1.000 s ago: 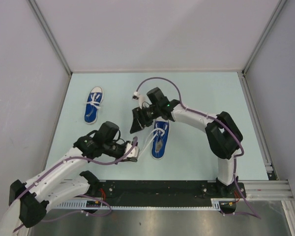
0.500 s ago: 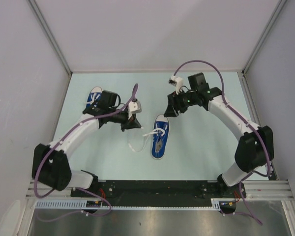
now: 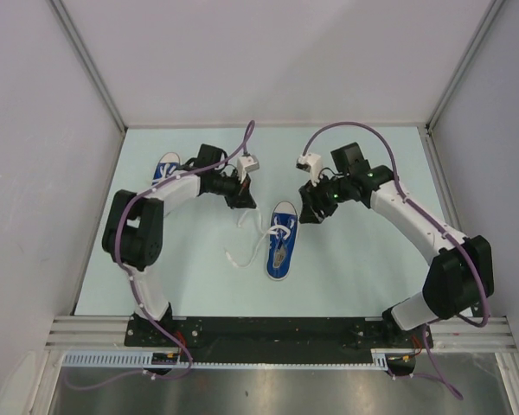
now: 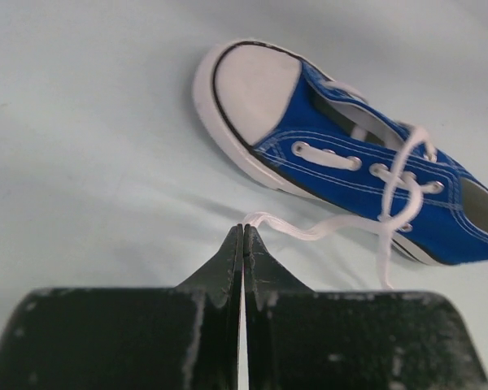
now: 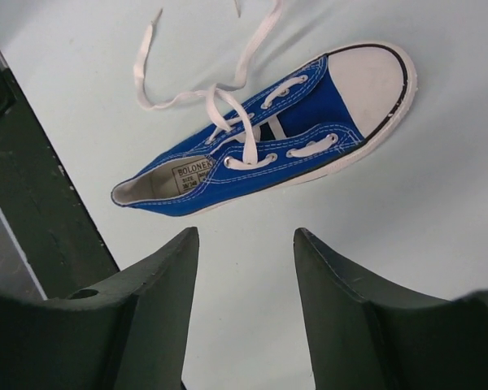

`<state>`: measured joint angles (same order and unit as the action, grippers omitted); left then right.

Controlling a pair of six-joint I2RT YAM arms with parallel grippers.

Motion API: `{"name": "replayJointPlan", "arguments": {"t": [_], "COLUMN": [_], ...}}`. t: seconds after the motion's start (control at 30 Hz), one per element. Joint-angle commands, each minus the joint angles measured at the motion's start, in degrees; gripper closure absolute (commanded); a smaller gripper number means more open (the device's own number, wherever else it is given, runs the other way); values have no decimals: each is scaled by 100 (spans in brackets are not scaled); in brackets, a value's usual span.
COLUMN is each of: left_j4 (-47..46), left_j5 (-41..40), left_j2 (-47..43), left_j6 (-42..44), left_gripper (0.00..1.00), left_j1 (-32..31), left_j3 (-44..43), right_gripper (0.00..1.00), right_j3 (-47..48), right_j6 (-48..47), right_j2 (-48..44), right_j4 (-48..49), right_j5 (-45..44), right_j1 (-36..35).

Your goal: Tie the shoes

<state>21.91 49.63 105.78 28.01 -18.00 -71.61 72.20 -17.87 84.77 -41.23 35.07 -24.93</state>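
Pinching white lace (image 4: 317,235) in closed left gripper (image 4: 242,230), blue white-toed shoe (image 4: 350,175) upper right; gripping nothing with parted right gripper (image 5: 246,244), shoe above.

My pale blue surface (image 3: 363,268), boxed in by grey walls (image 3: 268,52), aluminium rails (image 3: 454,216) lining its right and near edges.

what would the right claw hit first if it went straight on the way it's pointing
Probably the side of the blue sneaker; depth is unclear, so the right claw might meet the table just short of it.
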Motion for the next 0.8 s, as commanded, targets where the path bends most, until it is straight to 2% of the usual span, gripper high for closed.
{"name": "replayJointPlan", "arguments": {"t": [0.0, 0.3, 0.5, 0.77], "left_j4": [-442, -56, 532, 454], "left_j5": [-243, -568, -691, -568], "left_j2": [320, 839, 1191, 1349], "left_j6": [-866, -1350, -1667, -2142], "left_gripper": [100, 100, 100, 97], "left_j1": [60, 60, 60, 60], "left_j3": [-458, -863, -1214, -1258], "right_gripper": [46, 45, 47, 51], "right_j3": [4, 4, 4, -5], "right_j6": [-322, -964, -973, -1122], "right_j2": [258, 795, 1094, 1279], "right_j4": [510, 1064, 1425, 1408], "right_j5": [-316, -957, -932, -984], "right_j1": [-381, -1295, -1374, -1401]}}
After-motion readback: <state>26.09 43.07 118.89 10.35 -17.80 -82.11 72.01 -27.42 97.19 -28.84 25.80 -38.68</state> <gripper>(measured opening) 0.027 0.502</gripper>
